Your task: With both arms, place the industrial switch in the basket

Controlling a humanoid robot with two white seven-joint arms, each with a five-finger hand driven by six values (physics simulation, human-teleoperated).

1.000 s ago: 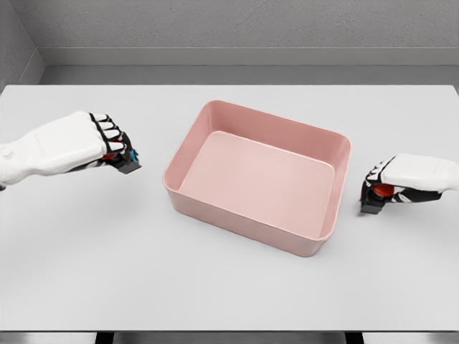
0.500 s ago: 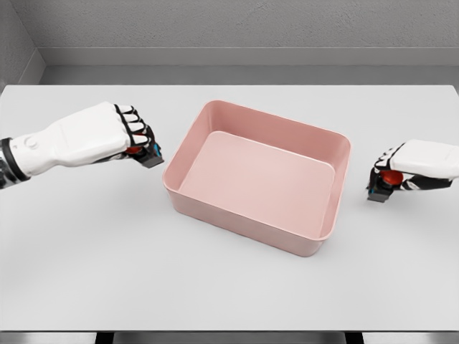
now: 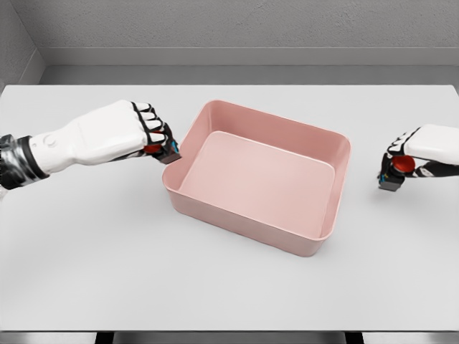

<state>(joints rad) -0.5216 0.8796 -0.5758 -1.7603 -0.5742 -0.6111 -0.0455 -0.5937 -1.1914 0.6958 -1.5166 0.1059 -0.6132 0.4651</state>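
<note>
White table (image 3: 107, 272), pink basket (image 3: 326, 147) resting at its centre, slightly angled

No readable text, labels, brand names, numbers or signs appear anywhere: not on the worktop (image 3: 229, 287) nor the pink basket (image 3: 244, 222).

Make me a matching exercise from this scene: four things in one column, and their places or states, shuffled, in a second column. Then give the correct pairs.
Things
1. left robot hand
2. right robot hand
3. basket
4. table

Places or states
A. pink, nothing inside, in the middle of the table
B. white surface under everything
C. at the basket's left rim, closed on a switch with a red button
D. far right, well clear of the basket, closed on a second switch

Pairs: 1-C, 2-D, 3-A, 4-B
</note>
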